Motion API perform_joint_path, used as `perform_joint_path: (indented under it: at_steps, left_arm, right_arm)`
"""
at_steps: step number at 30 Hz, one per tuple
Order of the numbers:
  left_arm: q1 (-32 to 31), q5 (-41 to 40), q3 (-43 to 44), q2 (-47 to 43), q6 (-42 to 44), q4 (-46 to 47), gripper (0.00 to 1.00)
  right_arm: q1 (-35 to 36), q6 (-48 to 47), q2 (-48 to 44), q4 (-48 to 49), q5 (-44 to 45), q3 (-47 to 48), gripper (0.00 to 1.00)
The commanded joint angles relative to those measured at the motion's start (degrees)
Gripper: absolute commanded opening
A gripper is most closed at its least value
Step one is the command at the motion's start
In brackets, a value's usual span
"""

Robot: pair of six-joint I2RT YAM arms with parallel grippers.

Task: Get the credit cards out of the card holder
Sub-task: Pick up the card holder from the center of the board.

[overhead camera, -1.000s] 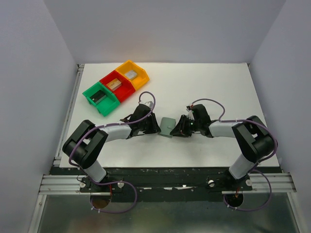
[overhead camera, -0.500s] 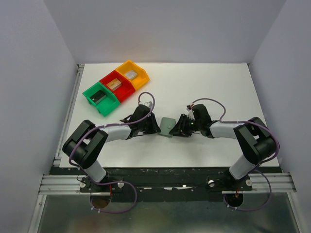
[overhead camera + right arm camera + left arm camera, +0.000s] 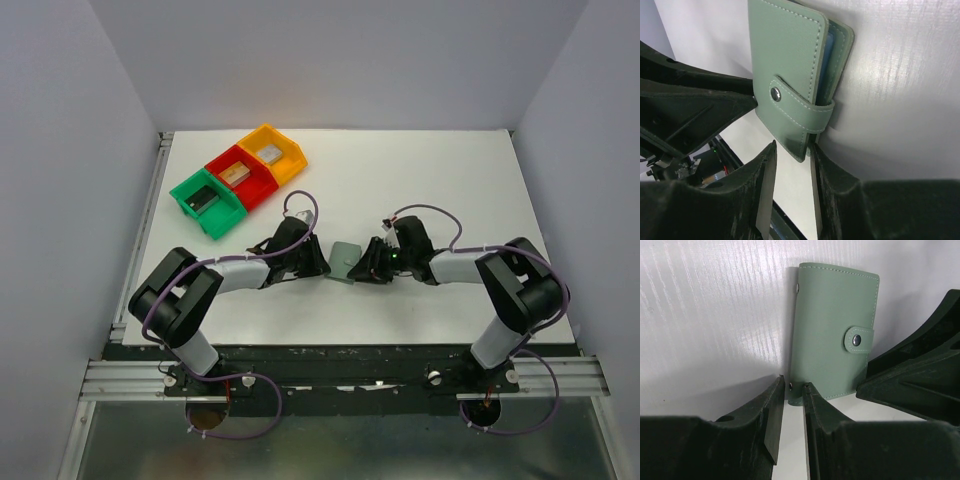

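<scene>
The card holder (image 3: 346, 262) lay shut on the table (image 3: 400, 170) btw. both arms, snap tab (image 3: 800, 107) fastened, cards hidden. Left gripper (image 3: 792, 385) and right gripper (image 3: 792, 147) each had a narrow gap at a holder corner; clamped or not, I could not tell. Step: securing it. Next probably needed: hold one side, unsnap tab.

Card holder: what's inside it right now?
The card holder is closed, its tab snapped. The right wrist view shows only a pale blue sliver between the covers. Any cards are covered, so no count.
</scene>
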Motion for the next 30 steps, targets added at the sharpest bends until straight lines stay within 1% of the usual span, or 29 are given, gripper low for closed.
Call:
perform_joint_path:
  at_steps: [1, 5, 11, 14, 15, 16, 17, 21, 24, 26, 30]
  left_arm:
    - [-0.6, -1.2, -1.4, -0.1, -0.3, 0.5, 0.34]
    - [-0.7, -1.3, -1.4, -0.2, -0.1, 0.5, 0.34]
    - [-0.9, -1.3, -1.4, -0.3, -0.2, 0.6, 0.34]
    - [-0.9, -1.3, -1.4, -0.3, -0.1, 0.7, 0.34]
    - [-0.9, -1.3, -1.5, -0.4, -0.2, 0.7, 0.34]
    - [-0.9, -1.3, -1.5, -0.5, -0.3, 0.7, 0.34]
    - [-0.9, -1.4, -1.5, -0.6, -0.3, 0.9, 0.34]
    - [-0.8, -2.6, -1.8, -2.4, -0.8, 0.1, 0.35]
    - [-0.6, -5.5, -1.3, -5.1, -0.2, -2.8, 0.43]
    - [-0.4, -8.5, -0.9, -8.4, 0.2, -5.1, 0.49]
    - [0.5, -13.2, -1.3, -15.6, 0.0, -6.8, 0.63]
  right_arm:
    - [0.1, 0.7, 2.5, 2.2, -1.9, -0.7, 0.41]
    - [0.1, 1.1, 2.8, 3.2, -1.6, -1.1, 0.40]
    - [0.1, 1.3, 1.7, 5.0, -1.6, -2.0, 0.32]
    - [0.2, 0.6, 1.1, 3.9, -1.0, -1.9, 0.23]
    - [0.1, 0.4, 0.9, 3.9, -0.9, -2.0, 0.18]
    - [0.1, 0.3, 0.7, 3.8, -0.9, -2.1, 0.12]
    - [0.1, 0.0, 0.6, 3.6, -0.9, -2.1, 0.01]
    - [0.0, -0.9, -0.9, 2.8, -0.7, -2.2, 0.01]
    - [0.1, -4.2, -3.5, -1.3, -1.1, -0.7, 0.01]
    - [0.1, -7.5, -6.9, -5.4, -0.5, 0.3, 0.01]
    - [0.1, -15.0, -15.2, -17.6, 0.7, 3.6, 0.01]
